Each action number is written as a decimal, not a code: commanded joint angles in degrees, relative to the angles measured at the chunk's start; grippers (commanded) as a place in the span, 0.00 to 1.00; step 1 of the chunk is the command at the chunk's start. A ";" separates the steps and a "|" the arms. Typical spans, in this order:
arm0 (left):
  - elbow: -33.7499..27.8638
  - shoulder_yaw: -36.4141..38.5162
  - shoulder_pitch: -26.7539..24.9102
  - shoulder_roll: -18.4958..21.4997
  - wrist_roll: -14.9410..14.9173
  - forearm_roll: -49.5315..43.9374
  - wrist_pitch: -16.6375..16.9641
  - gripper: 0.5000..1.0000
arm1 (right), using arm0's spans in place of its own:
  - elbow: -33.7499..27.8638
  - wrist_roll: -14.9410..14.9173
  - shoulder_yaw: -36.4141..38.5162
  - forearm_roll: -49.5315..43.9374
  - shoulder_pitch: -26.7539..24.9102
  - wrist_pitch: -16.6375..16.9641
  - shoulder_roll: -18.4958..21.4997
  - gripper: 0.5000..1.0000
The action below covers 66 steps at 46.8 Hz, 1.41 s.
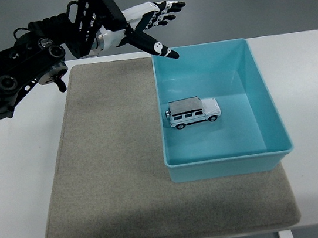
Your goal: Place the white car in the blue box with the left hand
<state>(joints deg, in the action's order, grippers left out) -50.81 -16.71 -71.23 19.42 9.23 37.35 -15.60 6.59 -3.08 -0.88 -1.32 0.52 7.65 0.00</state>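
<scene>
Fingers [162, 9] of the left hand [144, 23] are spread wide and hold nothing, hovering above the far left corner of the blue box [266, 101]. The white car [193, 112] sits upright on the box floor, well apart from the hand. Box rests on a grey mat [109, 161] on the white bench [311, 86].

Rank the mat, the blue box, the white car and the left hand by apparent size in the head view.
1. Mat
2. Blue box
3. Left hand
4. White car
</scene>
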 commanded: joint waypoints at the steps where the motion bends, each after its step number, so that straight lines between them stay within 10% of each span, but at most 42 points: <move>1: 1.07 -1.83 0.83 1.05 -0.09 -5.95 -0.40 1.00 | 0.00 0.00 0.00 0.00 0.01 0.00 0.00 0.87; 32: 4.67 -17.91 19.46 7.91 -1.58 -40.86 -12.88 1.00 | 0.00 0.00 0.00 0.00 0.01 0.00 0.00 0.87; 66: 4.41 -20.47 24.92 8.26 -7.65 -46.31 -13.41 1.00 | 0.53 0.00 0.09 -0.09 -0.17 0.61 0.00 0.87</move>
<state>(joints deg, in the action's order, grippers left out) -46.35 -37.10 -46.47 27.63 1.58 -9.02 -29.02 6.68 -3.08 -0.75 -1.18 0.49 7.76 0.00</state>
